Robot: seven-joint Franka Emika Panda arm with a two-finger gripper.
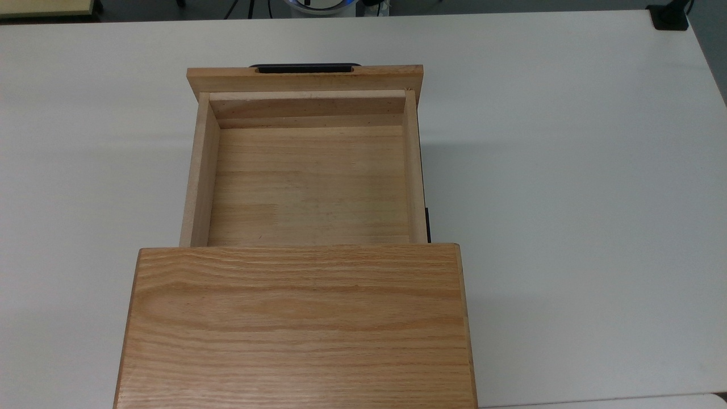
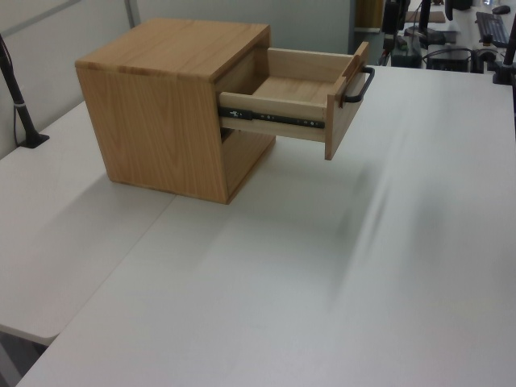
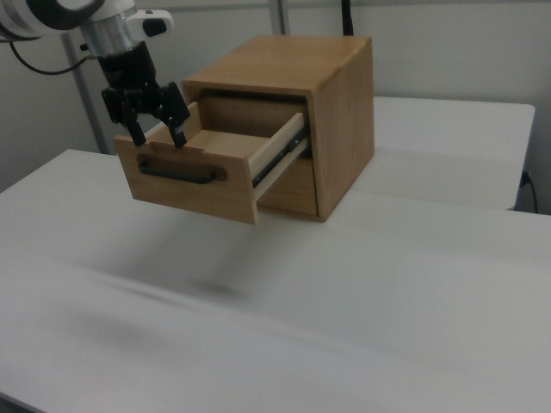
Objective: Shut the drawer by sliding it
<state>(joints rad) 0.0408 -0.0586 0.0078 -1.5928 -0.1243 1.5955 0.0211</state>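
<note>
Black and two-fingered, the gripper [image 3: 157, 135] hangs in the right view from a silver and white wrist at the upper left of the right view, just above the top edge of the drawer's front panel. Its fingers [image 3: 138, 135] are spread apart with nothing between them, and their tips sit at the panel's upper edge, above the handle [image 3: 179, 174]; whether they touch the wood I cannot tell. In the same view the drawer [image 3: 207, 176] is pulled far out of the cabinet [image 3: 331, 120], its front panel facing the right view's lower left, a metal slide rail [image 3: 280, 159] showing along its side. The cabinet stands on a white table [image 3: 344, 301].

From the top view, the drawer [image 1: 309, 182] extends upward in the picture from under the cabinet top [image 1: 298, 329], which has bold grain. The tray's inside is bare wood. Its wider front panel lies at the far end, and the black bar handle [image 1: 305, 67] runs along the outer face of that panel. The table [image 1: 568, 170] spreads out on both sides.

From the left view, the cabinet [image 2: 161, 113] sits toward the upper left of the left view, and the drawer [image 2: 298, 101] juts out toward the left view's right, held above the table [image 2: 322, 282] without touching it. A dark slide rail [image 2: 278, 121] runs along the drawer's near side, and the handle [image 2: 359, 86] stands off the front panel at the far right end of the drawer.
</note>
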